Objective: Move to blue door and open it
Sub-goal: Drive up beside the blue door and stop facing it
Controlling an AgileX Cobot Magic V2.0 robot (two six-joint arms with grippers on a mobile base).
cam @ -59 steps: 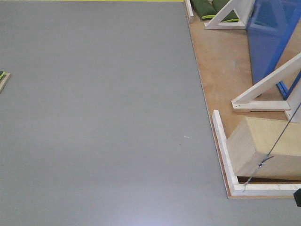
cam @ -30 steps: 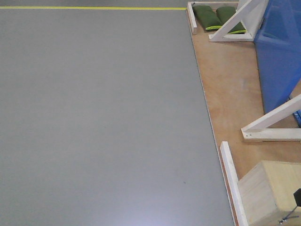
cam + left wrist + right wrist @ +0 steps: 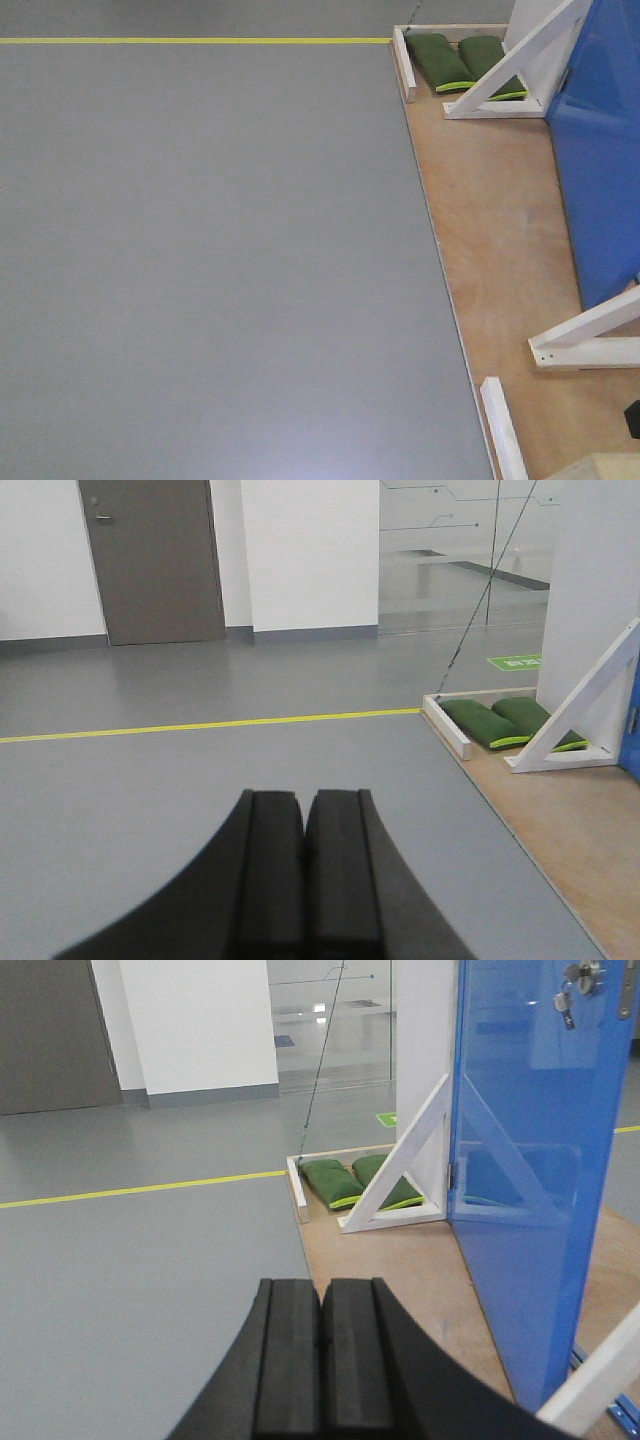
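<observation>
The blue door [image 3: 530,1170] stands tall and glossy at the right of the right wrist view, on a wooden platform [image 3: 400,1270], with silver lock hardware [image 3: 583,975] near its top edge. It also shows in the front view [image 3: 605,170] at the right, and as a blue sliver at the right edge of the left wrist view [image 3: 634,720]. My right gripper [image 3: 321,1290] is shut and empty, low over the grey floor, left of and short of the door. My left gripper [image 3: 304,800] is shut and empty, over the grey floor.
White diagonal braces [image 3: 510,75] and a white frame hold the door. Two green cushions [image 3: 460,58] lie at the platform's far corner. White edging strips [image 3: 503,425] border the platform. A yellow floor line [image 3: 190,40] crosses ahead. A grey wall door [image 3: 150,560] stands far off.
The view has moved forward: the yellow line and cushions slid down the frame, the blue door grew larger, and the wooden box has dropped almost out of the bottom right.
</observation>
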